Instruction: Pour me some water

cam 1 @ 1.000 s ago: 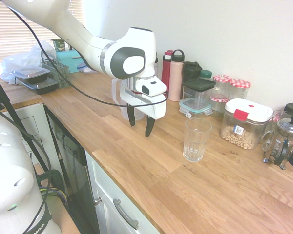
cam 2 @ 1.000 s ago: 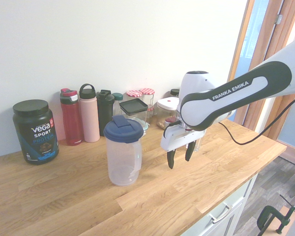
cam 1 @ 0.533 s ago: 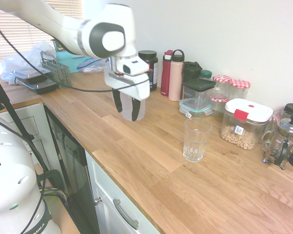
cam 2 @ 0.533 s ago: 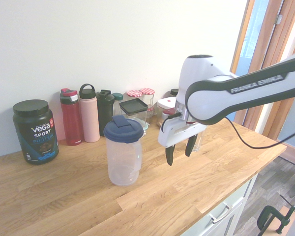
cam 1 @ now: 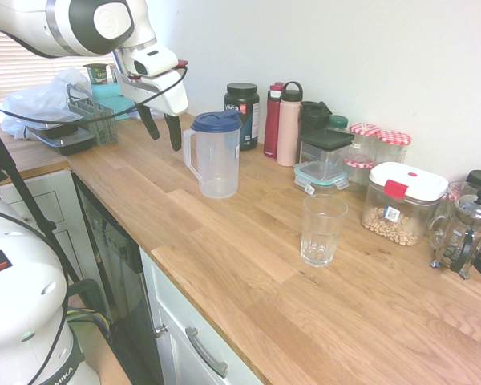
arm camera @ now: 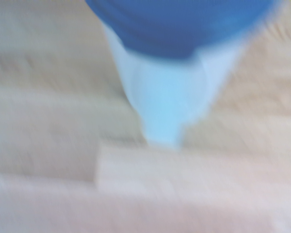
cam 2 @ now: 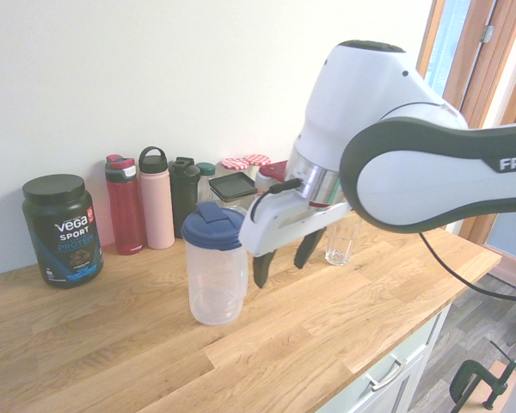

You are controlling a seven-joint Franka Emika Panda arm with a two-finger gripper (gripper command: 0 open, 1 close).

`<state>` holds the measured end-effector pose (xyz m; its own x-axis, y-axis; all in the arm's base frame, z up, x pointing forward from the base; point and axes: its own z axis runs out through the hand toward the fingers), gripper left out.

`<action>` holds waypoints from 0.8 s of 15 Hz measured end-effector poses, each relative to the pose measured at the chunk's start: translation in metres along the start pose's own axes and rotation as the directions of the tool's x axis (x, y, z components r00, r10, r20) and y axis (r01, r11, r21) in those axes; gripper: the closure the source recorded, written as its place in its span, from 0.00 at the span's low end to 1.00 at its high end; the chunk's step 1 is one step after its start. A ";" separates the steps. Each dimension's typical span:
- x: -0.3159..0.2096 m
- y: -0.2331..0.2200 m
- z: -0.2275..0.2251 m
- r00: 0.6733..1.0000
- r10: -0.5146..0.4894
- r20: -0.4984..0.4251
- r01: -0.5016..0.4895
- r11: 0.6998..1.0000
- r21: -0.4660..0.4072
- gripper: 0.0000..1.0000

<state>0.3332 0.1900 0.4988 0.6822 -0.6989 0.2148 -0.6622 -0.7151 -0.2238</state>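
My gripper (cam 1: 162,135) hangs with dark jaws spread wide, gripping nothing. Just beside and below: clear plastic pitcher (cam 1: 216,156), round blue lid, upright on wood-plank counter (cam 1: 224,265). Well apart beyond it: ribbed clear glass (cam 1: 321,230).

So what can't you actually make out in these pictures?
- Water level in the pitcher: the cloudy plastic wall shows no clear line in either exterior view, and the wrist view is blurred.
- Drinking glass: its upper part is hidden behind the arm in the second exterior view.
- French press: cut off by the first exterior view's right edge.
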 end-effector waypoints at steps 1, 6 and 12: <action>0.002 -0.010 0.007 1.000 0.004 -0.015 -0.004 1.000 0.007 0.00; 0.019 -0.037 0.054 0.994 0.038 -0.103 -0.038 0.999 -0.004 1.00; 0.021 -0.050 0.066 0.994 0.044 -0.095 -0.043 0.999 0.012 1.00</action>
<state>0.4012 0.2117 0.4520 0.6200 -0.7273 0.2945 -0.6868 -0.6845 -0.2445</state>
